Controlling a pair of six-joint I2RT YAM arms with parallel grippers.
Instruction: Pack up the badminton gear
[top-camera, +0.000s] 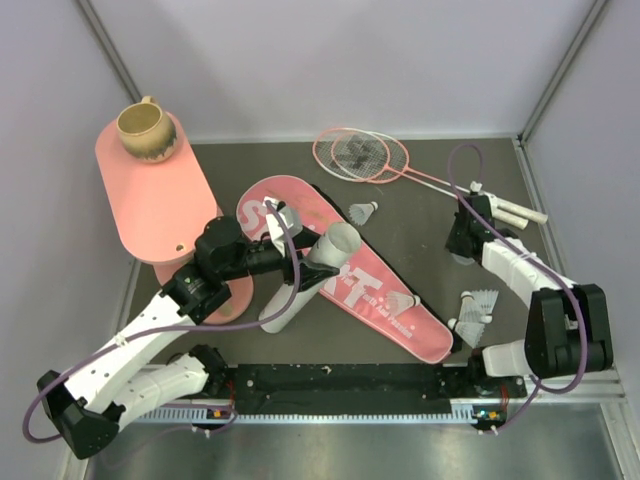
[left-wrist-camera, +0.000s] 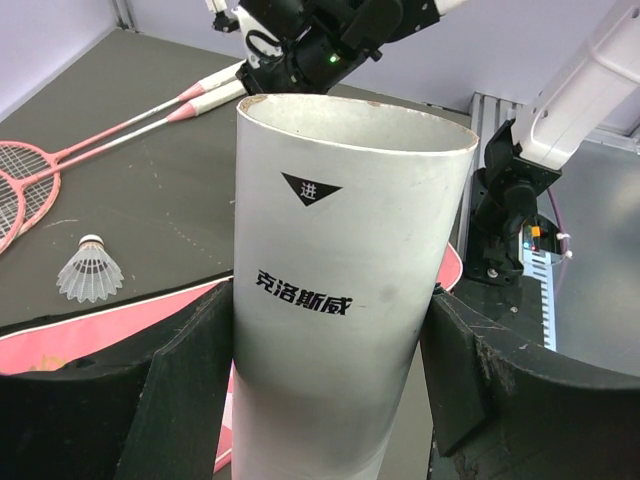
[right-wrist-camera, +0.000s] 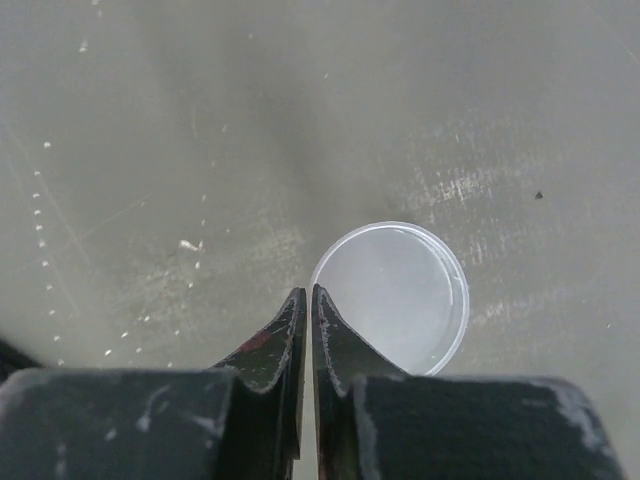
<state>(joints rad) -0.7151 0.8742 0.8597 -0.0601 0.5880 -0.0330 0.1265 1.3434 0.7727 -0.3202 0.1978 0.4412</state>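
A dark grey tabletop (top-camera: 420, 215) fills the middle, scuffed and flecked with pale specks in the right wrist view. Pale lavender walls enclose it: a back wall (top-camera: 340, 60) at twelve o'clock, a left wall (top-camera: 40, 150) at nine and a right wall (top-camera: 600, 130) at three. Grey metal struts (top-camera: 111, 50) run down the two far corners. A pink oval tiered table (top-camera: 150, 200) stands at ten o'clock. A brushed metal ledge (top-camera: 350, 445) lies at six. The light is soft and even, with faint shadows.

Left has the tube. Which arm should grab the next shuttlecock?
Right, probably. The right pincer is shut, tips at the rim of the clear lid, and three shuttlecocks lie close beside that arm. The left pincer is occupied, clamped around the tilted white tube.
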